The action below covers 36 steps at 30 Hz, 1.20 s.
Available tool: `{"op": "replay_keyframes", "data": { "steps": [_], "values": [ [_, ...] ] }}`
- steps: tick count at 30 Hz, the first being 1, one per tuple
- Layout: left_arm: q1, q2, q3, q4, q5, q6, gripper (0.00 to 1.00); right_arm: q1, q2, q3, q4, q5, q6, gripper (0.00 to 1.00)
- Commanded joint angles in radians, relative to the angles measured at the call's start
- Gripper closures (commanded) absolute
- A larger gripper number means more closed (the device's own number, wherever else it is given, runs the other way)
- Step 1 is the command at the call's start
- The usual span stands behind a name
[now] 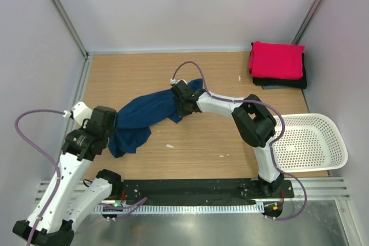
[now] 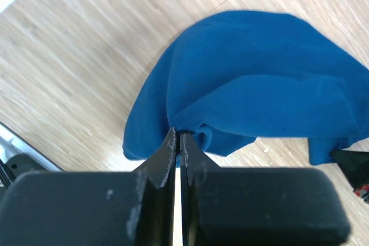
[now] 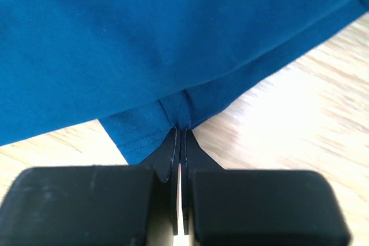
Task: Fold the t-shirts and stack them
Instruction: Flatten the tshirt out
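The navy blue t-shirt [image 1: 144,116] is bunched and stretched across the middle of the table between my two grippers. My left gripper [image 1: 109,124] is shut on its left end; the left wrist view shows the cloth [image 2: 253,84] pinched at the tips [image 2: 180,136]. My right gripper [image 1: 183,99] is shut on its right edge; the right wrist view shows a hem [image 3: 173,56] pinched at the tips [image 3: 181,131]. The chest print is hidden. A folded pink-red t-shirt [image 1: 277,60] lies on a folded black t-shirt [image 1: 294,82] at the far right corner.
A white perforated basket [image 1: 311,142] sits at the right edge of the wooden table [image 1: 196,148], close to the right arm's elbow [image 1: 253,120]. Grey walls close in the back and sides. A black rail runs along the near edge.
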<state>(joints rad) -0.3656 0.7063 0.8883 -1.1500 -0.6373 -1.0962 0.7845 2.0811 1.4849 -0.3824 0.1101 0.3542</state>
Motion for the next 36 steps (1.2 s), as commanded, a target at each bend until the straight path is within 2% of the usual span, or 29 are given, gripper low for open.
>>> {"op": "replay_keyframes", "data": {
  "steps": [1, 4, 9, 10, 12, 13, 15, 16, 17, 19, 22, 23, 25, 29, 30, 33, 36],
  "values": [
    [0.025, 0.096, 0.107, 0.087, -0.015, 0.129, 1.00, -0.005, -0.115, 0.017, -0.055, 0.057, 0.017, 0.99],
    [0.051, 0.191, 0.222, 0.136, 0.057, 0.254, 1.00, -0.024, -0.250, 0.009, -0.101, 0.083, 0.000, 0.99],
    [0.135, 0.275, 0.444, 0.236, 0.165, 0.464, 1.00, -0.047, -0.433, 0.187, -0.327, 0.270, -0.079, 0.99],
    [0.151, 0.307, 0.542, 0.239, 0.201, 0.487, 1.00, -0.047, -0.461, 0.219, -0.348, 0.302, -0.099, 0.99],
    [0.177, 0.341, 0.662, 0.230, 0.224, 0.525, 1.00, -0.048, -0.539, 0.332, -0.395, 0.387, -0.153, 0.99],
    [0.180, 0.372, 0.795, 0.220, 0.228, 0.557, 1.00, -0.048, -0.562, 0.377, -0.409, 0.408, -0.165, 0.99],
    [0.182, 0.404, 0.923, 0.155, 0.228, 0.581, 1.00, -0.048, -0.591, 0.535, -0.467, 0.448, -0.187, 0.99],
    [0.182, 0.430, 1.051, 0.127, 0.228, 0.604, 1.00, -0.048, -0.598, 0.587, -0.486, 0.454, -0.190, 0.99],
    [0.182, 0.436, 1.096, 0.072, 0.212, 0.614, 1.00, -0.048, -0.604, 0.668, -0.499, 0.457, -0.195, 0.99],
    [0.182, 0.440, 1.168, 0.006, 0.174, 0.637, 1.00, -0.045, -0.633, 0.716, -0.529, 0.473, -0.205, 0.99],
    [0.180, 0.421, 1.128, -0.036, 0.088, 0.641, 1.00, -0.047, -0.673, 0.689, -0.546, 0.536, -0.212, 0.99],
    [0.182, 0.409, 1.050, -0.048, 0.079, 0.622, 1.00, -0.047, -0.679, 0.645, -0.550, 0.552, -0.209, 0.99],
    [0.183, 0.404, 0.964, -0.057, 0.108, 0.595, 1.00, -0.048, -0.702, 0.538, -0.550, 0.566, -0.175, 0.99],
    [0.200, 0.372, 0.695, 0.013, 0.165, 0.526, 1.00, -0.059, -0.705, 0.321, -0.507, 0.484, -0.118, 0.99],
    [0.212, 0.371, 0.585, 0.036, 0.209, 0.516, 1.00, -0.065, -0.698, 0.286, -0.506, 0.465, -0.103, 0.99],
    [0.281, 0.380, 0.412, 0.140, 0.269, 0.489, 1.00, -0.097, -0.675, 0.143, -0.474, 0.401, -0.072, 0.99],
    [0.358, 0.413, 0.316, 0.234, 0.373, 0.487, 1.00, -0.132, -0.679, 0.016, -0.402, 0.329, -0.055, 0.99]
  ]
}}
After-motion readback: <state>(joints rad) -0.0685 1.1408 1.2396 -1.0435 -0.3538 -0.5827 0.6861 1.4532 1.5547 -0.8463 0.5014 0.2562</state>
